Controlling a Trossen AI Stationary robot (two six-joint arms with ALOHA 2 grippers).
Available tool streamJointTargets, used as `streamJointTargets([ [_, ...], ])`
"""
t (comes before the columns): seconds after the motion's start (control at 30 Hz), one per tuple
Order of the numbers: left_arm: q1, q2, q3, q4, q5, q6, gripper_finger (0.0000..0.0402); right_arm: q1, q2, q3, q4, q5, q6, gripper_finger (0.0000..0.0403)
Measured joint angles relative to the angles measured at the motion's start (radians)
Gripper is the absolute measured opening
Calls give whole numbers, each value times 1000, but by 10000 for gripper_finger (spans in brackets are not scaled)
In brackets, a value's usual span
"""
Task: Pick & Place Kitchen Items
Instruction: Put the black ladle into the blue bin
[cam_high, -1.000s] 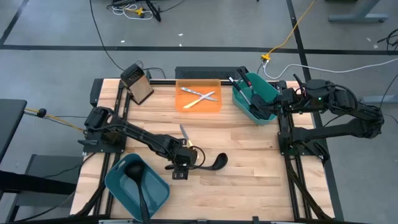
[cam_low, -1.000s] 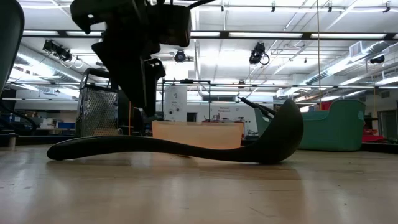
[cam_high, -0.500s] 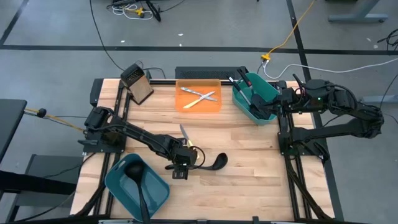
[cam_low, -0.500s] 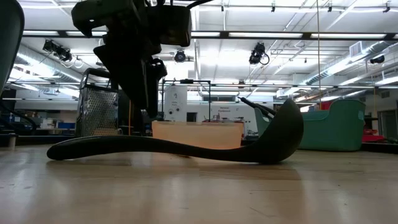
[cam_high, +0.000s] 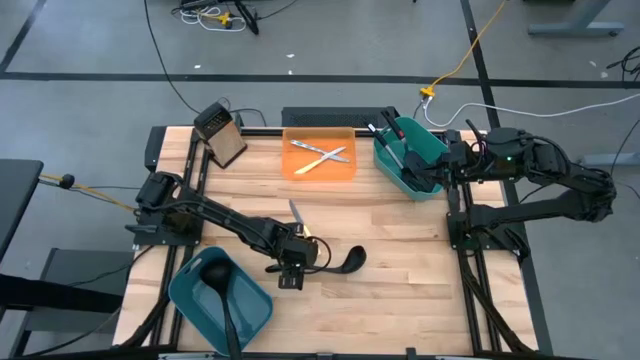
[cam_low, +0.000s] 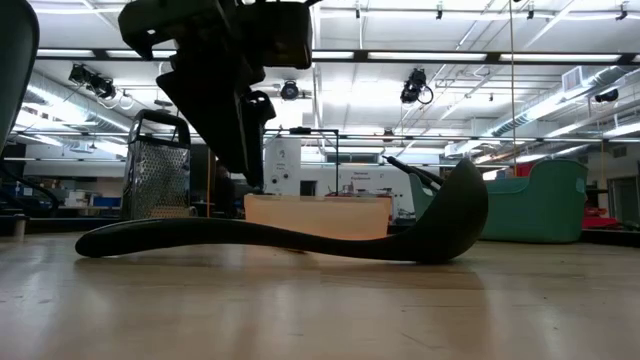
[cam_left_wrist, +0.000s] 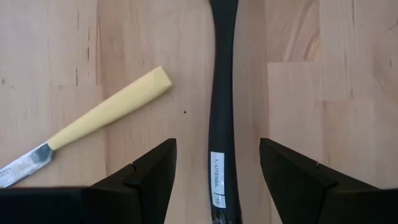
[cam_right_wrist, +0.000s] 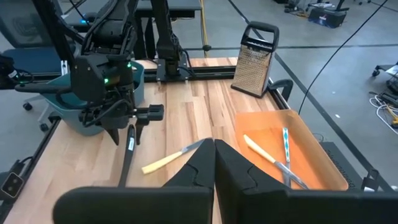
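A long black ladle (cam_high: 335, 263) lies on the table, resting on its bowl (cam_low: 455, 215) and its handle end (cam_low: 95, 243). My left gripper (cam_left_wrist: 217, 177) is open just above the handle (cam_left_wrist: 224, 106). One finger stands on either side of it without touching, and the low view shows the fingertips (cam_low: 250, 175) clear above the handle. A pale yellow-handled knife (cam_high: 297, 214) lies flat just beyond, also in the left wrist view (cam_left_wrist: 112, 109). My right gripper (cam_right_wrist: 214, 155) is shut and empty, beside the teal bin (cam_high: 410, 155) at the far right.
An orange tray (cam_high: 320, 170) at the far middle holds crossed cutlery. The far right teal bin holds black utensils. A second teal bin (cam_high: 195, 300) at the near left holds a black ladle. A metal grater (cam_high: 222, 135) stands at the far left.
My left gripper has shifted slightly toward the table's right above the ladle's handle, staying open. The ladle has not moved.
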Motion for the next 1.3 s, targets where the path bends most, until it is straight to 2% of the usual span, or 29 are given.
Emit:
streamJointTargets([
  [0.33, 0, 0, -13, 15, 3, -8, 234, 0, 5, 0, 0, 0, -21, 5],
  [0.53, -5, 0, -72, 58, 57, -31, 234, 0, 5, 0, 0, -3, -21, 5],
  [0.9, -13, 0, -148, 111, 66, -55, 234, 0, 5, 0, 0, -5, -22, 5],
  [1.3, -14, 0, -151, 110, 41, -8, 234, 0, 5, 0, 0, -5, -31, 5],
])
